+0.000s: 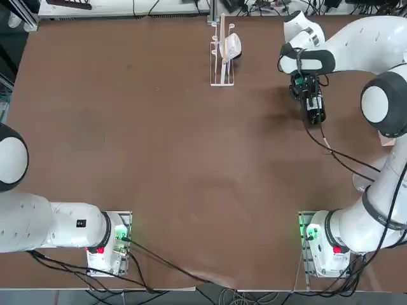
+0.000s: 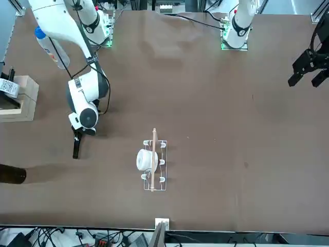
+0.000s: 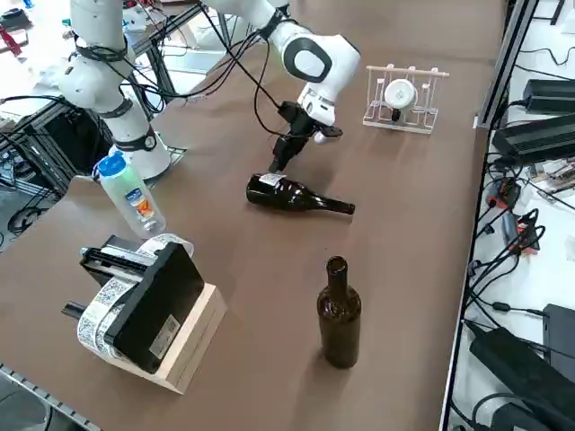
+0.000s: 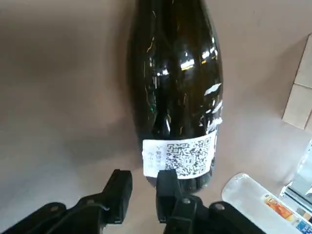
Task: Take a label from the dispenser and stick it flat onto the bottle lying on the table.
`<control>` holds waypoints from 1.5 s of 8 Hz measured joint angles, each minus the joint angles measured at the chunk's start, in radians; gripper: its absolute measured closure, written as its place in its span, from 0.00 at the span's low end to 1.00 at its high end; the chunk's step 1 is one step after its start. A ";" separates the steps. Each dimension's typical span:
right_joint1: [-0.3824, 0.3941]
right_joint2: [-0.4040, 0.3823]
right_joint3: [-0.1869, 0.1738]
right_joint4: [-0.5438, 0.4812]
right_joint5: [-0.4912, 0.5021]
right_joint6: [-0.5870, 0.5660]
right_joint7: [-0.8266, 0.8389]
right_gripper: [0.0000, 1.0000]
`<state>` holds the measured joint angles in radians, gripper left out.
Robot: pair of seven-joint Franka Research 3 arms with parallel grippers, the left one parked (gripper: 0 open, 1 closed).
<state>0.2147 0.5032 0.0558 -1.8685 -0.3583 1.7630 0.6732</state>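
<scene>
The label [image 4: 184, 155] lies on the body of the lying bottle [image 4: 178, 73], near its base. The right gripper [image 4: 145, 197] is just beside it, jaws parted and empty. Possibly one fingertip touches; a sideways drag could then wrinkle the label or roll the bottle.

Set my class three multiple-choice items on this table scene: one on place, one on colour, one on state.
1. Where is the right claw?
A) At the frame stand
B) Near the lying bottle's base end
C) Above the cardboard box

2. What colour is the clear plastic bottle's cap?
A) Blue
B) Red
C) Green

3. The white label is:
A) Crumpled on the tabletop
B) Gripped by the claw
C) On the lying bottle

1 B: the wrist view shows its fingers there.
2 A: the right side view shows blue.
3 C: it curves around the dark glass.
</scene>
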 joint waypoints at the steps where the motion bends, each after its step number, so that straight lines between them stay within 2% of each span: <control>1: 0.000 0.000 0.000 -0.006 0.000 0.007 0.000 0.65; 12: -0.002 0.007 0.000 -0.034 -0.002 0.041 0.005 0.64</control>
<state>0.2125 0.5104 0.0554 -1.9028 -0.3600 1.8040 0.6786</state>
